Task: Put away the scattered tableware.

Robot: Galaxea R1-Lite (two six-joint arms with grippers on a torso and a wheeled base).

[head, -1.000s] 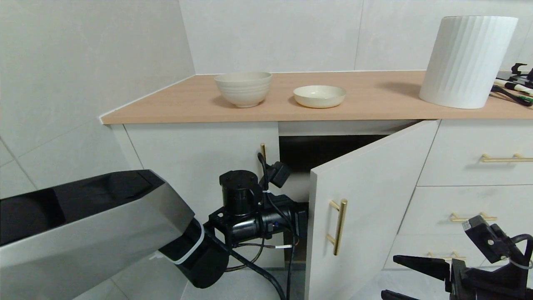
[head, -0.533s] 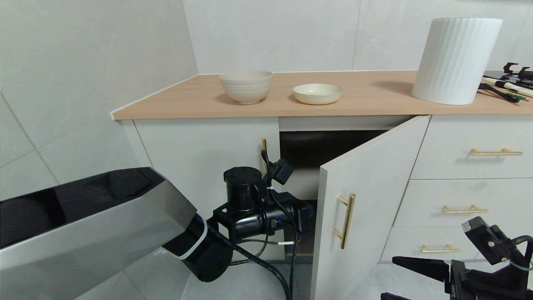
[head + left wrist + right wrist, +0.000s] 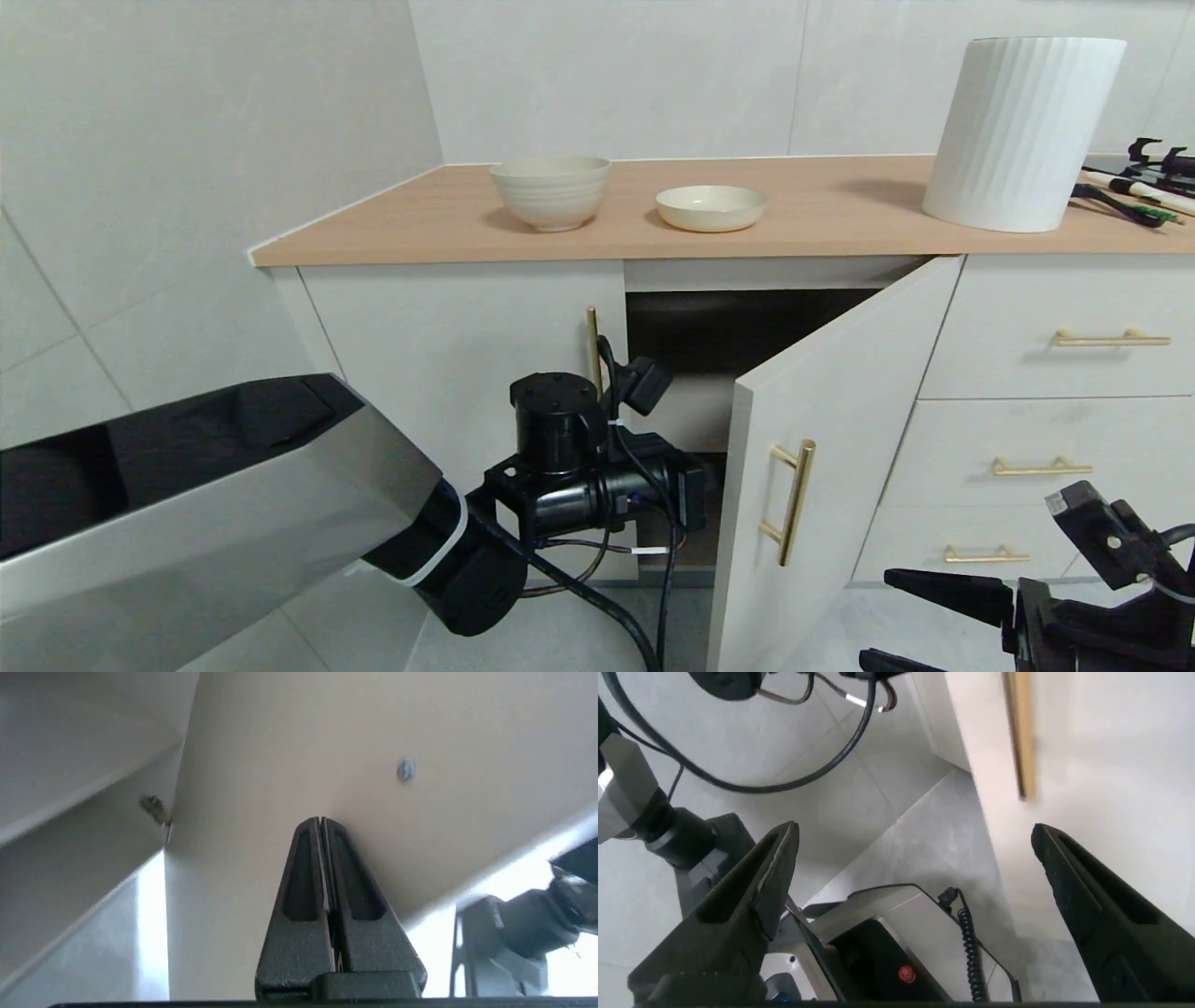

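Left end effector (image 3: pixel 320 835): we see fingers pressed together, gripping nothing, tip against inner face of white cabinet door (image 3: pixel 840 392); door half open. Right end effector (image 3: pixel 913 840): spread wide, empty, low beside door's brass bar handle (image 3: pixel 792 502). Beige ribbed ceramic bowl (image 3: pixel 551 191) and shallow cream dish (image 3: pixel 711 207) sit apart on wooden worktop (image 3: pixel 840 219). Risks we judge: tip sliding off smooth panel; door swinging into right arm; opening left too narrow for bowl.

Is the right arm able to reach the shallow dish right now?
Probably yes: the shallow dish sits uncovered near the front of the counter, though the right gripper hangs low beside the open cabinet door.
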